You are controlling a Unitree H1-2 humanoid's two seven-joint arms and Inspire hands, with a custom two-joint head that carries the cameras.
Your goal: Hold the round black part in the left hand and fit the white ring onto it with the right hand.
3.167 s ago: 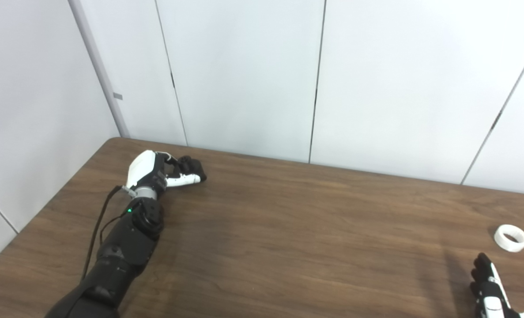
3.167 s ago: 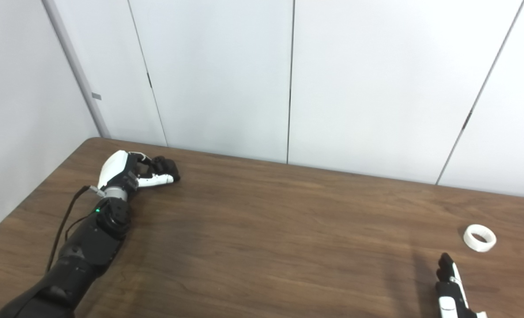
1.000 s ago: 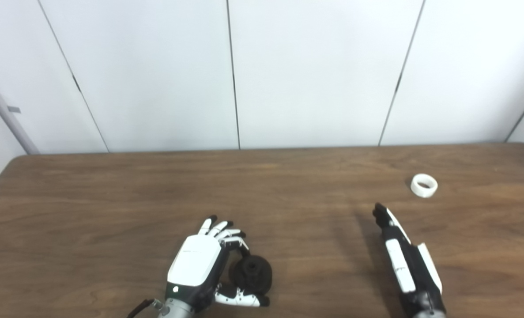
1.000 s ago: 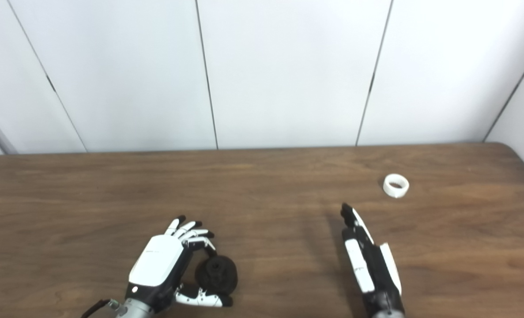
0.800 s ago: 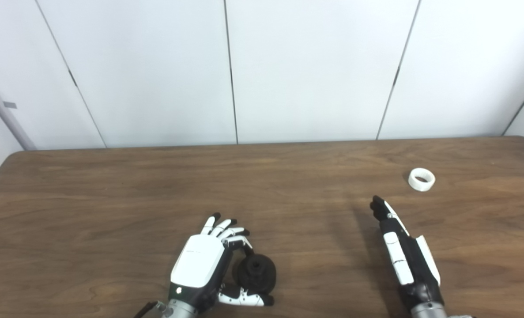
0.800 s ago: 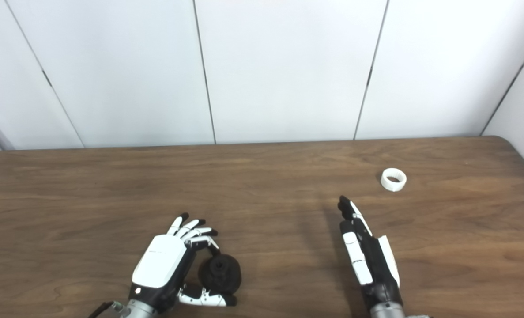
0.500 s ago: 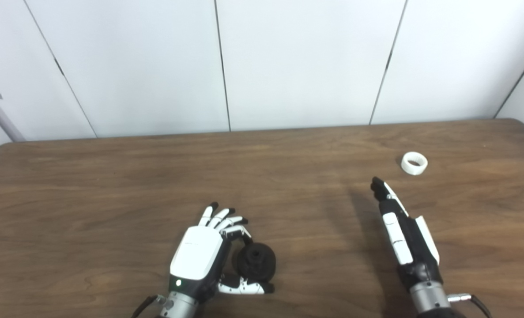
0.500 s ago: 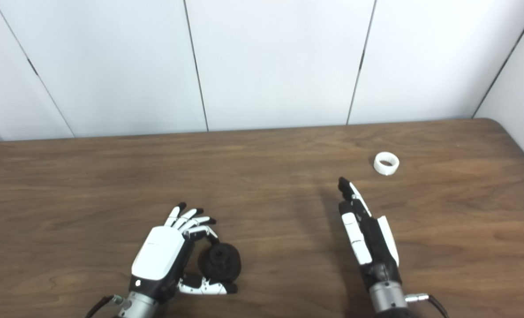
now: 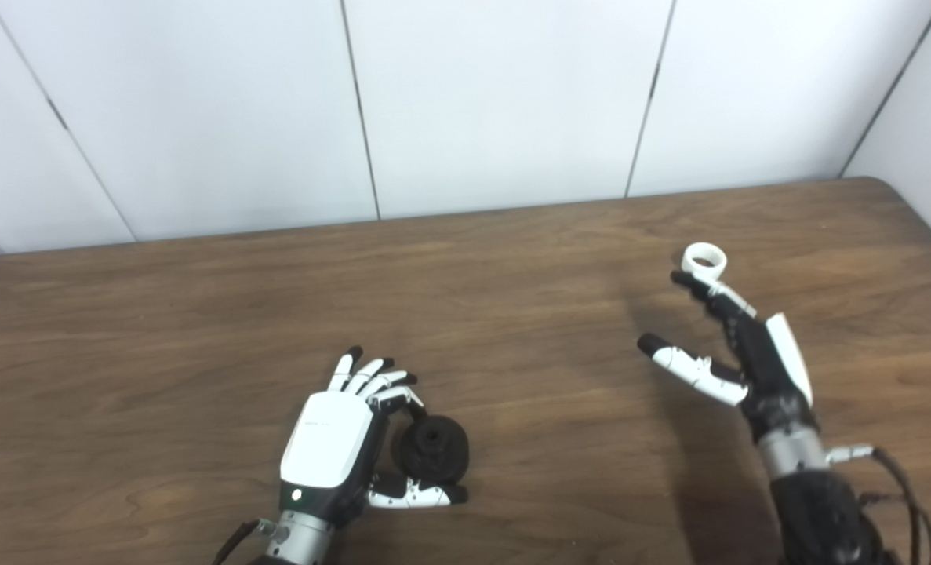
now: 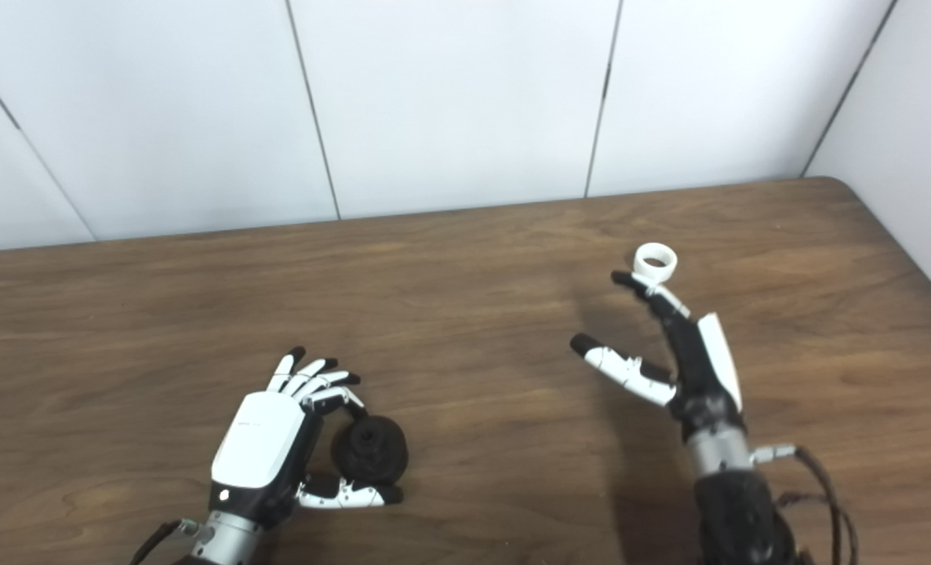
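The round black part (image 9: pixel 434 449) sits low and left of centre, pinched between one finger and the thumb of my left hand (image 9: pixel 340 443); the other fingers fan out. Whether the part rests on the brown table (image 9: pixel 512 259) or is lifted I cannot tell. The white ring (image 9: pixel 705 258) lies on the table at the right. My right hand (image 9: pixel 736 345) is open, thumb spread to the left, fingertips reaching up to the ring's near edge; contact is unclear. In the right eye view the ring (image 10: pixel 656 261) and right hand (image 10: pixel 681 341) show the same.
White wall panels (image 9: pixel 496 102) stand behind the table's far edge. The table's rounded right corner (image 9: pixel 885 188) lies beyond the ring. A cable (image 9: pixel 904 486) hangs at the right wrist.
The camera has panned right and tilted down. My right hand has reached forward to the ring and spread its thumb. My left hand keeps its hold on the black part.
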